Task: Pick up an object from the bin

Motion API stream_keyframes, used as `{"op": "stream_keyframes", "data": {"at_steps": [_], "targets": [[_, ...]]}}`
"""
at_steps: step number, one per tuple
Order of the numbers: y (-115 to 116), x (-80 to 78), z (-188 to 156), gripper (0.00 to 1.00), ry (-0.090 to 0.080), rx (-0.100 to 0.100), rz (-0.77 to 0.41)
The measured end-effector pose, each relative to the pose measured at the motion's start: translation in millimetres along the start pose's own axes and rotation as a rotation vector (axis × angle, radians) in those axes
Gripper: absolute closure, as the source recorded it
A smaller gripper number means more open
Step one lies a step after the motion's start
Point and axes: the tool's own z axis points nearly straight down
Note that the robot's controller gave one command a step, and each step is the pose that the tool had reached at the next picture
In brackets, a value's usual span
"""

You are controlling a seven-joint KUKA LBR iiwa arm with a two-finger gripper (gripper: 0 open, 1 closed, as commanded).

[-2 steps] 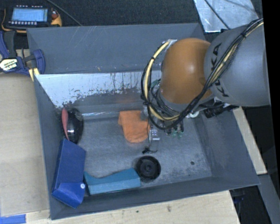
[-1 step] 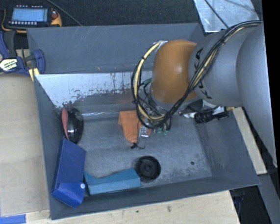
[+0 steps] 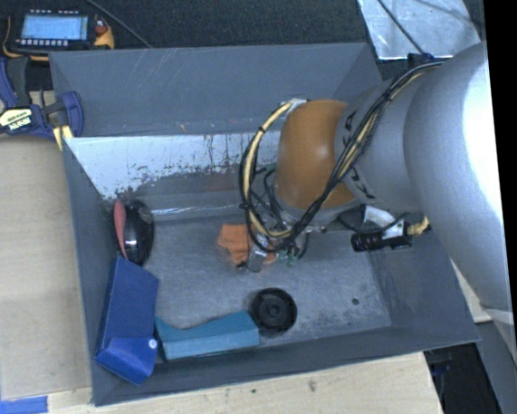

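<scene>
One camera looks down into the grey bin (image 3: 96, 263) from above, slightly to one side; the arm (image 3: 436, 166) enters from its right.

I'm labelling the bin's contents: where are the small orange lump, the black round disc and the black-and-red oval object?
Small orange lump (image 3: 234, 241), camera view, its upper face.
Black round disc (image 3: 273, 309), camera view, its centre.
Black-and-red oval object (image 3: 134, 232), camera view, its black middle.

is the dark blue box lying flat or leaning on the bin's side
Leaning: the dark blue box lies tilted up the bin's sloping left wall.
</scene>
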Motion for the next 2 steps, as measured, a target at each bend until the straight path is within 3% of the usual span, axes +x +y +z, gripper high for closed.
{"op": "stream_keyframes", "data": {"at_steps": [1,2], "targets": [[0.0,0.0,0.0,1.00,0.000,0.000,0.000],[15.4,-33.3,0.8,1.00,0.005,0.001,-0.013]]}}
